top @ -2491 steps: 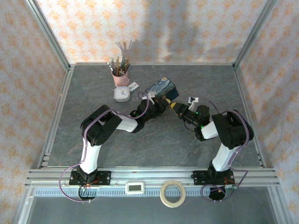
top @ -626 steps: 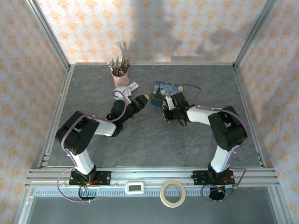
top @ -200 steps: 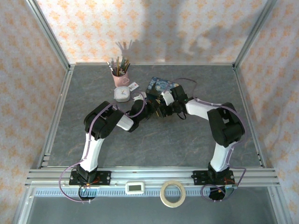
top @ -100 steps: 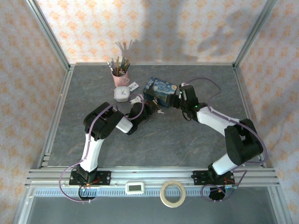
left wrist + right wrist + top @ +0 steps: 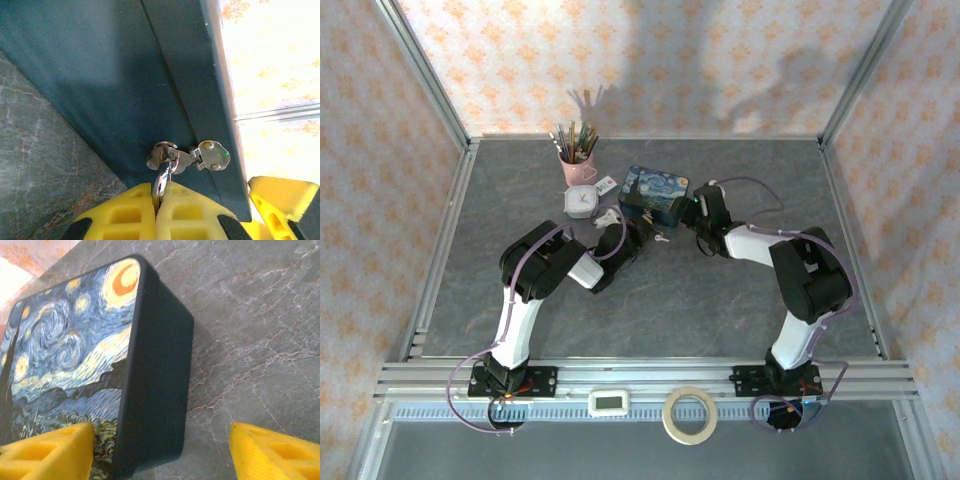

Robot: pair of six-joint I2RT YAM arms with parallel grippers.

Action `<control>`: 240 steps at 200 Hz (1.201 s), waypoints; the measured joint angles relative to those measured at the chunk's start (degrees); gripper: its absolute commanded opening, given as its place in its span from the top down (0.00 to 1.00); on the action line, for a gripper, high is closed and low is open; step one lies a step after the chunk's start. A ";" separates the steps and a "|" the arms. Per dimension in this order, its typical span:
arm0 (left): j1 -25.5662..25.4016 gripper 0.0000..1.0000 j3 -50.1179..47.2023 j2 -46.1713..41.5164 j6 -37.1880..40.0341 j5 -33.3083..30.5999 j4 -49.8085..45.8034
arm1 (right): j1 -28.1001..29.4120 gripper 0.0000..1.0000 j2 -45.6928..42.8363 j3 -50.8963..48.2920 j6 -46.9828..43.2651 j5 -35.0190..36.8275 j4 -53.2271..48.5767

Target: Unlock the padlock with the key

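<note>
The padlock's thin metal shackle (image 5: 162,179) hangs through the silvery clasp (image 5: 187,156) on the dark side of the blue starry-night box (image 5: 655,192). My left gripper (image 5: 159,192) is shut on that shackle, and its yellow fingers (image 5: 125,215) hide the padlock's body. From above, the left gripper (image 5: 638,235) sits at the box's near side. A small silvery bit, probably the key (image 5: 662,238), lies on the table just beside it. My right gripper (image 5: 162,445) stands open astride a corner of the box (image 5: 150,380), at the box's right end (image 5: 692,212).
A pink cup of pencils (image 5: 576,160), a white square clock (image 5: 582,202) and a white tag (image 5: 607,185) stand left of the box. A tape roll (image 5: 690,415) and a white timer (image 5: 611,402) lie on the front rail. The grey table (image 5: 720,300) spreads in front.
My right gripper has pulled away from the clasp side to the box's right end and its elbow has folded in. The box has shifted slightly left. The left gripper has stayed at the clasp.
</note>
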 measured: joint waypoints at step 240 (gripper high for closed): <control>0.00 1.00 -3.63 0.00 -1.51 -3.19 6.23 | -0.96 0.25 5.64 3.91 2.97 -3.28 3.43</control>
